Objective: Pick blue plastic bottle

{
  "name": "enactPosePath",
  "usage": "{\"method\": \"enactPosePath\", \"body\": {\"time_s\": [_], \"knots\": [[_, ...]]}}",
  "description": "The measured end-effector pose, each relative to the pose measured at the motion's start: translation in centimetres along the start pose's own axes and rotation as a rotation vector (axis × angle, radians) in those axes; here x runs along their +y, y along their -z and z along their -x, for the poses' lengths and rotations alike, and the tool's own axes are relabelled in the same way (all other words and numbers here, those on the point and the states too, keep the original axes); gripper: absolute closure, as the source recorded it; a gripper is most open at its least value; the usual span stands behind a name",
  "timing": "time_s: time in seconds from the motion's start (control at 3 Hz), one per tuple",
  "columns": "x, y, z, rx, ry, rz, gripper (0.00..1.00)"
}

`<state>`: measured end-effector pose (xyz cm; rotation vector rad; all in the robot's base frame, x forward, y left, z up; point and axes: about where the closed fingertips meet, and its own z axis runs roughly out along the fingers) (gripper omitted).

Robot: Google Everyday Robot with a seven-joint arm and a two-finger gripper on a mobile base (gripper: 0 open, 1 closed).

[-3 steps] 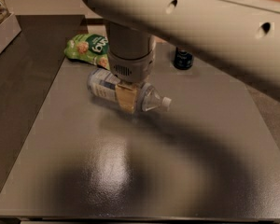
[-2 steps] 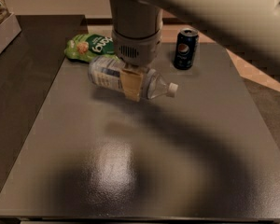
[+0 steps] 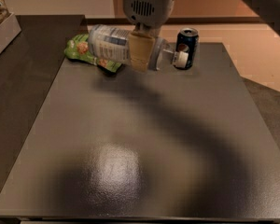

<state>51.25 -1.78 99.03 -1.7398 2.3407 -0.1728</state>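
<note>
I see my claw [image 3: 140,56] up at the far edge of the bench [image 3: 144,148], clamped across the middle of the blue plastic bottle [image 3: 109,43]. One tan finger [image 3: 140,50] covers the near side of the bottle. The bottle lies crosswise in the grip, its long axis running left to right and tilted slightly down toward the right. Its white cap [image 3: 181,59] points right of the claw and its base points left. I cannot tell whether it holds liquid. A dark blue can [image 3: 187,42] stands upright just right of the claw, beside the cap. A green snack bag [image 3: 81,50] lies left of the claw, behind the bottle's base. Far left, a white bin [image 3: 2,29] holds items I cannot identify.
</note>
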Motion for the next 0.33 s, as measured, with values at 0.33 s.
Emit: {"method": "enactPosePath", "body": {"time_s": [0.33], "knots": [[-0.50, 0.16, 0.90, -0.036, 0.001, -0.023, 1.00]]}}
